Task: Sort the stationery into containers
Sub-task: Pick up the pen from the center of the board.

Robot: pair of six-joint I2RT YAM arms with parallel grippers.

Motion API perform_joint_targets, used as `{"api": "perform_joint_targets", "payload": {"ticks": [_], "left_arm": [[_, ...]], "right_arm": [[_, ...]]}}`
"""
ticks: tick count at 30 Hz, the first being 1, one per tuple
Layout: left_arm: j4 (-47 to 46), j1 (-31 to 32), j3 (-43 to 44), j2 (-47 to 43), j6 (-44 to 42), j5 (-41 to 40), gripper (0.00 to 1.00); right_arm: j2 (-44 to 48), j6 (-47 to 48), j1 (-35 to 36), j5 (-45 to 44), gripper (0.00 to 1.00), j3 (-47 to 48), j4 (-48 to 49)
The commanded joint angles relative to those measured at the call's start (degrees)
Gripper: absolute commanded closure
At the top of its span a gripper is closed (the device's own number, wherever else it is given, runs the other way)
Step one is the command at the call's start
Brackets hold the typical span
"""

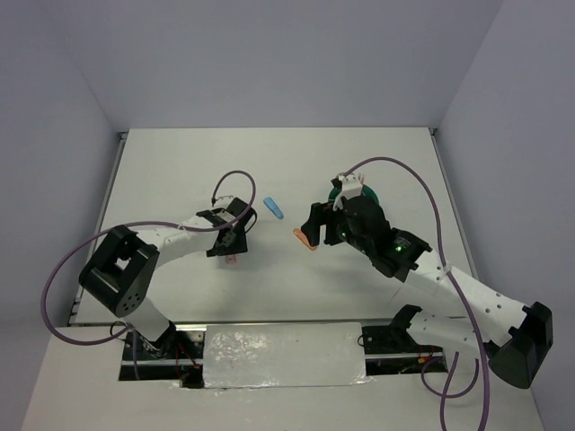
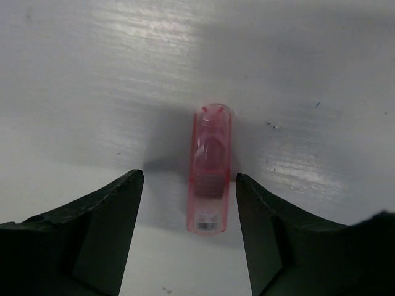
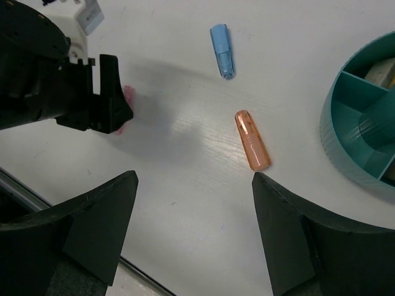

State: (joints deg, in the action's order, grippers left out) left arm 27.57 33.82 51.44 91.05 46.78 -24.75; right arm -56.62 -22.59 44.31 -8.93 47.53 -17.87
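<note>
A pink oblong piece (image 2: 210, 169) lies flat on the white table between my left gripper's (image 2: 188, 179) open fingers, touching neither; it shows under that gripper from above (image 1: 232, 259). An orange oblong piece (image 3: 252, 140) lies just ahead of my open, empty right gripper (image 3: 194, 179), also seen from above (image 1: 305, 239). A blue oblong piece (image 3: 222, 50) lies farther off (image 1: 273, 208). The teal organiser cup (image 3: 345, 132) with inner compartments stands at the right, mostly hidden behind the right arm in the top view (image 1: 334, 190). A small pale item shows inside it.
The left arm's gripper (image 3: 92, 102) shows at the left of the right wrist view. Purple cables loop over both arms. A foil-covered strip (image 1: 283, 355) lies at the near table edge. Walls enclose the table on three sides.
</note>
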Motion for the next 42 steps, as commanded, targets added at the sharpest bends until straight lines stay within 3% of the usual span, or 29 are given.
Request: {"api": "perform_joint_targets", "payload": {"ticks": [1, 3, 5, 7, 11, 14, 17, 19, 23, 28, 33, 38, 42], "left_arm": [[-5.50, 0.28, -1.86, 1.67, -0.02, 3.66, 0.28], [-6.83, 0.19, -2.57, 2.64, -0.29, 4.71, 0.28], [-7.62, 0.19, -3.10, 4.05, -0.20, 5.06, 0.40], [-7.88, 0.19, -3.80, 4.75, 0.50, 5.33, 0.45], [-7.71, 0.19, -5.38, 3.01, 2.25, 5.33, 0.88], [-6.49, 0.28, -6.00, -2.26, 4.27, 5.50, 0.98], [-5.25, 1.77, -5.74, -10.51, 8.22, 4.89, 1.00], [-3.59, 4.49, -4.43, -15.97, 12.35, 3.15, 1.00], [0.80, 11.33, 0.49, -22.12, 20.69, -0.90, 1.00], [-0.59, 17.14, 1.38, -25.65, 26.16, -3.19, 1.00], [-2.17, 18.65, 1.56, -27.32, 27.84, -3.20, 1.00], [-4.10, 19.09, 0.59, -28.81, 28.62, -2.41, 1.00], [-2.96, 19.09, 0.77, -30.31, 29.15, -4.07, 1.00]], "right_arm": [[2.65, 1.23, 0.42, 0.67, 0.17, -0.24, 0.12], [2.83, 1.23, 0.42, 0.93, 0.17, 0.02, -0.06], [2.92, 1.14, 0.42, 1.45, 0.17, 0.20, -0.15], [3.44, 1.06, 0.51, 1.90, 0.17, 0.02, 0.11], [4.50, 0.70, 0.51, 5.14, 0.17, -1.73, 3.61], [4.50, -0.17, 0.51, 11.28, 0.17, -5.94, 10.27], [4.50, -4.02, 0.86, 15.51, 0.17, -13.49, 19.33], [3.36, -6.05, 1.38, 17.97, 0.17, -18.41, 30.23], [-4.09, -7.38, 6.56, 16.40, 0.17, -19.75, 42.70], [-10.78, -10.09, 9.82, 16.68, 0.19, -20.37, 58.09], [-12.28, -14.76, 10.53, 9.11, 0.25, -21.34, 63.03], [-15.01, -15.99, 10.70, 7.00, 0.47, -18.18, 60.85], [-17.38, -16.87, 10.62, 7.96, 0.47, -16.59, 59.71]]}}
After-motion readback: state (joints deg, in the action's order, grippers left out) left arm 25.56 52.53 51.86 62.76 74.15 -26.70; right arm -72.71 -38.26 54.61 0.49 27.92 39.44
